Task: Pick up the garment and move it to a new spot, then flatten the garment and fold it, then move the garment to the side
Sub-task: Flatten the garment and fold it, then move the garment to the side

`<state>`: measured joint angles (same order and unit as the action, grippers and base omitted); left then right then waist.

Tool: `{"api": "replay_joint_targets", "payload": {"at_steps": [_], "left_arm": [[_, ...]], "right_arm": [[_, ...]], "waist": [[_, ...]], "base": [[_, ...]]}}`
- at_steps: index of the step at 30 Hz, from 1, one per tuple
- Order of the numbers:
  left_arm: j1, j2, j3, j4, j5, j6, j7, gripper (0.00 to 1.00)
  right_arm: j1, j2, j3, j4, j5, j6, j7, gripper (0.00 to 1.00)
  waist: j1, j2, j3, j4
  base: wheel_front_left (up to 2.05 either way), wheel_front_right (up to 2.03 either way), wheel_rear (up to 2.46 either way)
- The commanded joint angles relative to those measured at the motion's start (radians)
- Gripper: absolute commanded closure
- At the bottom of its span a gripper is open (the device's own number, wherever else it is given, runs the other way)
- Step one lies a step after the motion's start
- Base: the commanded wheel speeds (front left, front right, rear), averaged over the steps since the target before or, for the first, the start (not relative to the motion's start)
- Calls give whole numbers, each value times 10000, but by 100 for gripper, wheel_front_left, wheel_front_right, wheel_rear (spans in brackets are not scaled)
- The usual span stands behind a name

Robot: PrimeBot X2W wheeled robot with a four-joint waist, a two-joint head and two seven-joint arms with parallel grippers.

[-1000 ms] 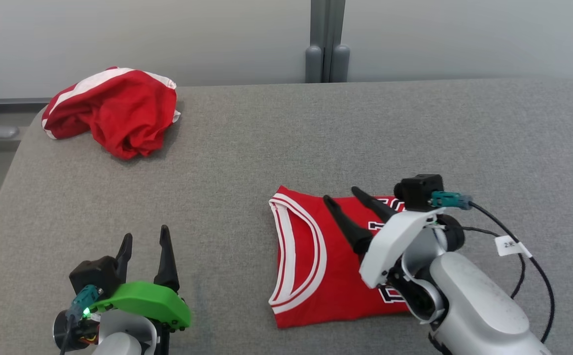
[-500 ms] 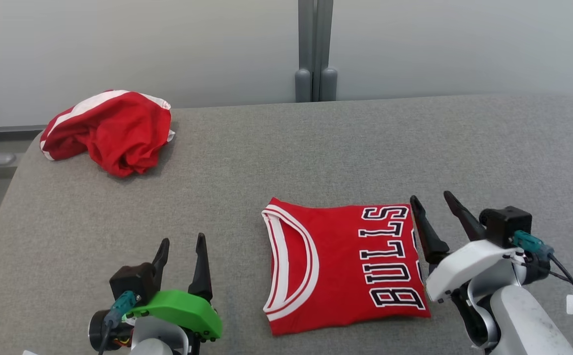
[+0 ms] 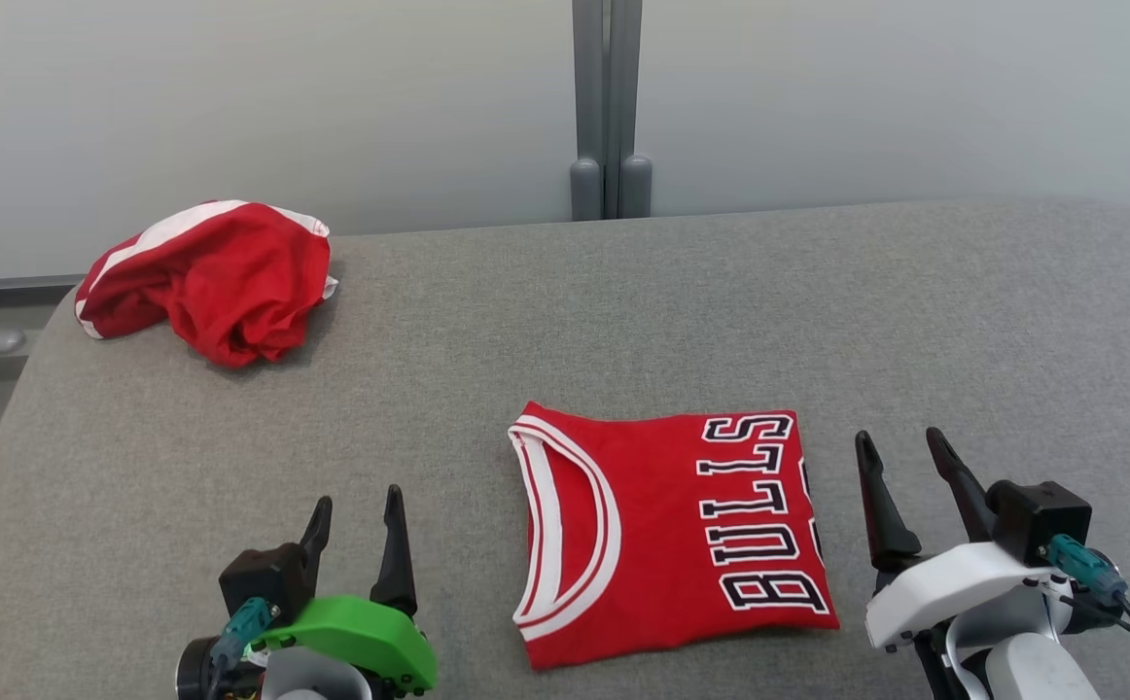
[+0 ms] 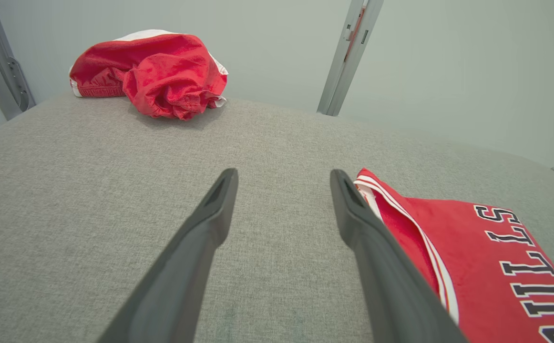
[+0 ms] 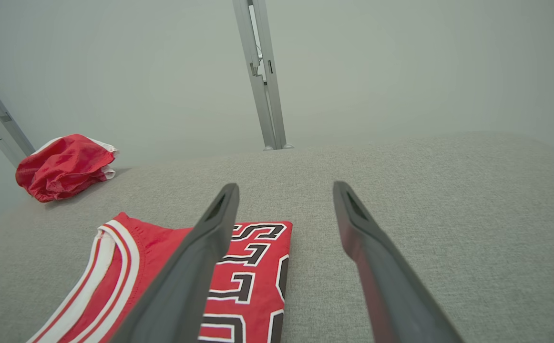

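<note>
Head view, flat rectangular jersey [image 3: 662, 535], left end effector [image 3: 359, 496] spread, right end effector [image 3: 897, 435] spread

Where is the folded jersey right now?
Head view, low centre: the jersey lies flat on the grey surface between the left gripper and right gripper, nearer the right, touching neither.

The folded jersey [image 3: 662, 535] is bright red, with curved trim banded white and red and black-and-white block letters reading BULLS. The crumpled garment [image 3: 210, 292] is the same red with a broad white stripe. The surface [image 3: 623, 311] is flecked mid-grey fabric. The left pincer [image 3: 359, 498] has black fingers on a vivid green mount. The right pincer [image 3: 898, 436] has black fingers on a white mount. The wall [image 3: 234, 97] is pale grey-green.
</note>
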<state>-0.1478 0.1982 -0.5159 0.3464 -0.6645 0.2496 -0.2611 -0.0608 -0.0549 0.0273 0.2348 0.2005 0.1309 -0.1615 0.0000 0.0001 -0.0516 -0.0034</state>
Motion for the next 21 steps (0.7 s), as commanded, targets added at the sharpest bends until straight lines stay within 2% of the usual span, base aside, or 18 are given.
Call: {"api": "replay_joint_targets", "payload": {"at_steps": [1,21], "left_arm": [[190,-32,109,-49,166,-2,-48,0],[317,-161,557,-67,619,-161,-45,0]], "right_arm": [[183,-10,-115,-52,-48,-5,-112,0],[171,31,201,85,504,-5,-125,0]], "waist": [[0,-1,-3,-1],[0,-1,21,73]], "base": [[0,0,0],[0,0,0]]}}
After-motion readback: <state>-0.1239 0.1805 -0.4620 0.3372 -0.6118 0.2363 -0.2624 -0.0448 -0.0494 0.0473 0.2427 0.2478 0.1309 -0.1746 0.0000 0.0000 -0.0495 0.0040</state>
